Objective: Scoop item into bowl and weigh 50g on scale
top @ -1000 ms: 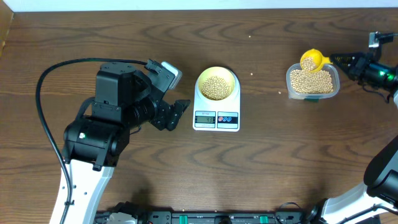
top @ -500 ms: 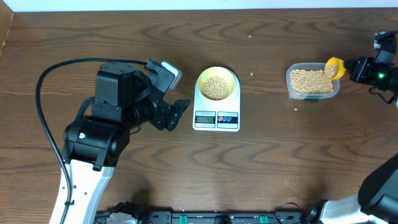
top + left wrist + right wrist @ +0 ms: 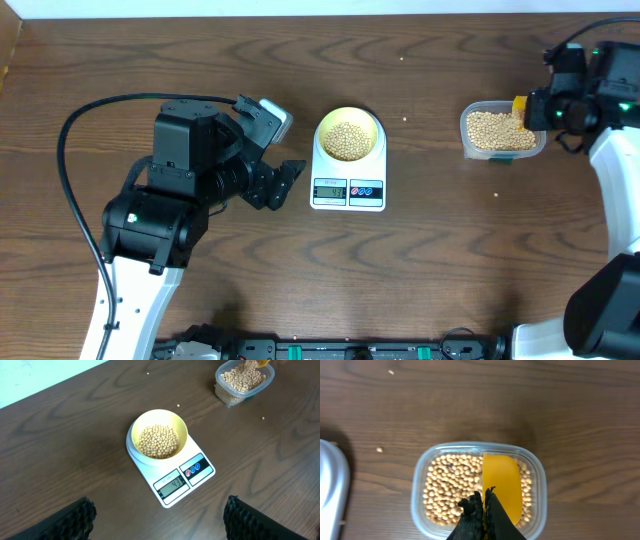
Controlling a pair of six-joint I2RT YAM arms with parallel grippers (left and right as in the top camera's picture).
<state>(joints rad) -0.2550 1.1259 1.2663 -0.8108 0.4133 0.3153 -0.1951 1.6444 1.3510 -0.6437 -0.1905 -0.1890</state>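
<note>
The pale yellow bowl (image 3: 347, 135) stands on the white scale (image 3: 348, 188) and holds a heap of tan beans (image 3: 347, 139). It also shows in the left wrist view (image 3: 159, 440), where the scale (image 3: 172, 472) has a lit display. More beans fill the clear tub (image 3: 502, 132). My right gripper (image 3: 532, 110) is shut on the handle of the yellow scoop (image 3: 519, 104) at the tub's right end. In the right wrist view the scoop (image 3: 502, 485) lies over the beans in the tub (image 3: 445, 490), with the gripper (image 3: 485, 501) above it. My left gripper (image 3: 160, 520) is open and empty, left of the scale.
A few stray beans lie on the wooden table, one below the tub (image 3: 497, 195) and one between scale and tub (image 3: 404, 120). A black cable (image 3: 70, 130) loops behind the left arm. The table's far edge runs along the top.
The right gripper stayed with the scoop at the tub's right end and turned over it. The left arm, bowl and scale have not moved.
</note>
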